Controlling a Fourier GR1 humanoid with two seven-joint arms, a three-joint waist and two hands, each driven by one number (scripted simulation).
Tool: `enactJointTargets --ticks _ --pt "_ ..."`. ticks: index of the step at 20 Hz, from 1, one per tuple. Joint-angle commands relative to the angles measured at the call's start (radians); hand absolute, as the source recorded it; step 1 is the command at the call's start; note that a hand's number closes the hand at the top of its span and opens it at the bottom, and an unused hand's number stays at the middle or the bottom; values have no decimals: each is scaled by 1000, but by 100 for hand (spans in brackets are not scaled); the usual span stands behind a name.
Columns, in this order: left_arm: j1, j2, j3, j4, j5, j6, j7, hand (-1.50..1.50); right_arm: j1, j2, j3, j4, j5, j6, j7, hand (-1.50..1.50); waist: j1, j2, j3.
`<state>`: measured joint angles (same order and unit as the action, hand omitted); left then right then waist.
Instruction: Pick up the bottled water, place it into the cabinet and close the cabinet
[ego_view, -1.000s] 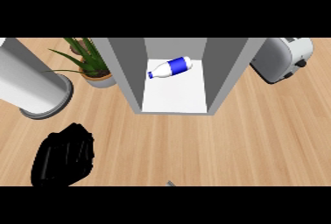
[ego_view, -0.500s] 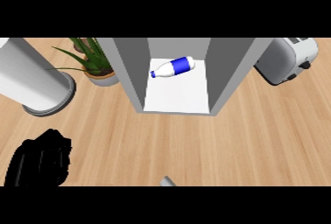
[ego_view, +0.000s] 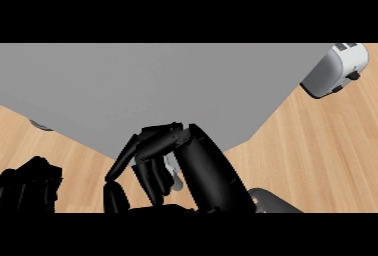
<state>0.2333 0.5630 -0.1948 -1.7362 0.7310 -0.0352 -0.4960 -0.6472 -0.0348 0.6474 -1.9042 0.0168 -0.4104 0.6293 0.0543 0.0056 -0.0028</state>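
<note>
Bottled water is not visible; the grey cabinet (ego_view: 162, 85) panel hides whatever lies behind it.

That flat grey panel fills the upper and middle frame, its lower edge slanting from the left side down toward the centre. Wooden counter (ego_view: 325, 150) shows at the right and lower left. The right hand (ego_view: 199, 165) rises from the bottom centre, its fingers (ego_view: 159, 137) curled and bent downward, their tips overlapping the panel's lower edge; it holds nothing. The left hand (ego_view: 29, 185) sits at the lower left edge, a dark mass whose pose I cannot tell. A white toaster (ego_view: 336, 70) stands in the upper right corner.
</note>
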Motion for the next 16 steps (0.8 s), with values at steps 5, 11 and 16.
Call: enactJointTargets --ticks 5,11,16 --pt "39 -2 30 4 -6 -63 -34 150 -123 34 -305 434 -272 217 -228 150 -13 7 3" --pt "65 2 59 20 -15 -94 -35 150 -182 -33 -421 658 -299 365 -359 150 -23 4 3" --pt "33 52 108 5 43 -120 19 150 -204 -69 -453 730 -304 409 -396 150 -15 11 3"
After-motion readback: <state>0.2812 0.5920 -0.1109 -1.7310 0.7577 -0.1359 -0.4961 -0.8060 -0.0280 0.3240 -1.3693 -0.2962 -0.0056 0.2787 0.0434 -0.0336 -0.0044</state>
